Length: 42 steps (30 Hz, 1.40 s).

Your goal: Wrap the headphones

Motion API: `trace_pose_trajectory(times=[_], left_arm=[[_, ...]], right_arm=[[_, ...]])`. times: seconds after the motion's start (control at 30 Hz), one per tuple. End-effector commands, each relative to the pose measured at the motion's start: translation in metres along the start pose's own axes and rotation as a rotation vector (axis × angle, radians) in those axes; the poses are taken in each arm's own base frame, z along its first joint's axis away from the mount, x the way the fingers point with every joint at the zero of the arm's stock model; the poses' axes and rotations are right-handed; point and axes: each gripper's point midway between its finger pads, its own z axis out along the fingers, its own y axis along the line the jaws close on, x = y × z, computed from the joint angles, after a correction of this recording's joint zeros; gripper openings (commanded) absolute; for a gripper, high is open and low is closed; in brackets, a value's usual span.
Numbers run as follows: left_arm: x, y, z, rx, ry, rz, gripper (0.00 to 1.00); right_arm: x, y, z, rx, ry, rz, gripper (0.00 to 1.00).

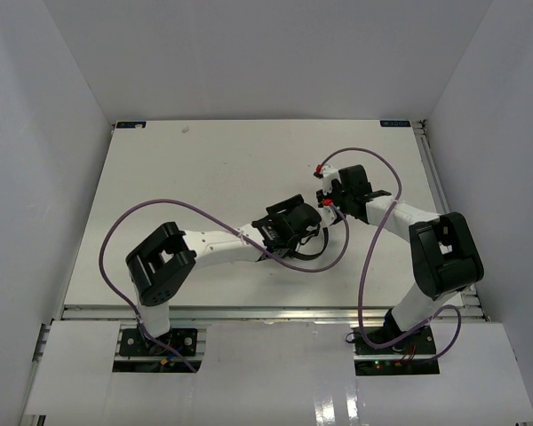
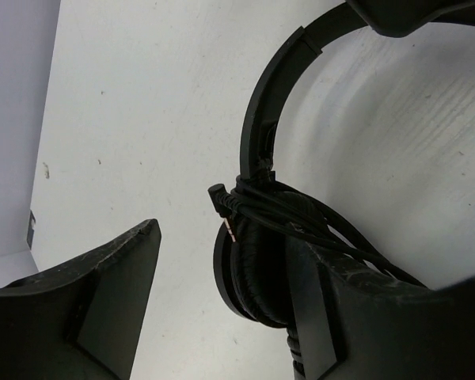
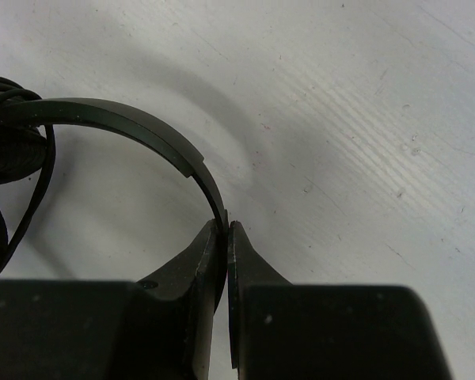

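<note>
1. The black over-ear headphones [image 1: 313, 247] with a curved plastic headband lie on the white bench [image 1: 204, 169], about mid-bench, between the two arms.
2. The round padded black ear cup [image 2: 253, 273] serves as the reference. Just above it, where the headband [image 2: 257, 119] joins it, the thin black cord [image 2: 301, 218] is wound in several turns.
3. The small angled plug [image 2: 217, 192] sticks out from those turns, just beside the ear cup's upper edge.
4. The left end effector [image 2: 222, 237] is released. Its fingers stand wide apart with the ear cup between them, nearer the right finger, and nothing is pinched.
5. The right end effector [image 3: 226, 229] is clenched on the headband, well along the arc from the ear cup, holding the headphones steady.
6. Progress, as a judgement: the winding looks largely done, since most of the cord sits bundled above the ear cup.
7. A few strands run loosely from the bundle past the ear cup, so tidying that slack and letting go of the headband appear to remain.
8. Whether the plug is tucked securely cannot be told.
</note>
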Motion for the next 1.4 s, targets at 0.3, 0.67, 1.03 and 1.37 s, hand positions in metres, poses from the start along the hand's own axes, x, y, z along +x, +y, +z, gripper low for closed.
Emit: trace_pose_trajectory(times=[0.3, 0.67, 1.03, 1.37], left_arm=[[0.007, 0.009, -0.036, 0.062, -0.014, -0.17, 0.79], [0.007, 0.014, -0.053, 0.091, -0.023, -0.22, 0.98], [-0.001, 0.017, -0.078, 0.164, -0.077, -0.313, 0.98], [-0.007, 0.052, -0.127, 0.151, -0.201, -0.531, 0.98]], right_arm=[[-0.039, 0.01, 0.012, -0.061, -0.054, -0.02, 0.12], [-0.037, 0.009, 0.016, -0.063, -0.046, -0.022, 0.2], [-0.037, 0.008, 0.021, -0.073, -0.034, -0.019, 0.28], [-0.052, 0.003, 0.009, -0.043, -0.061, -0.029, 0.83]])
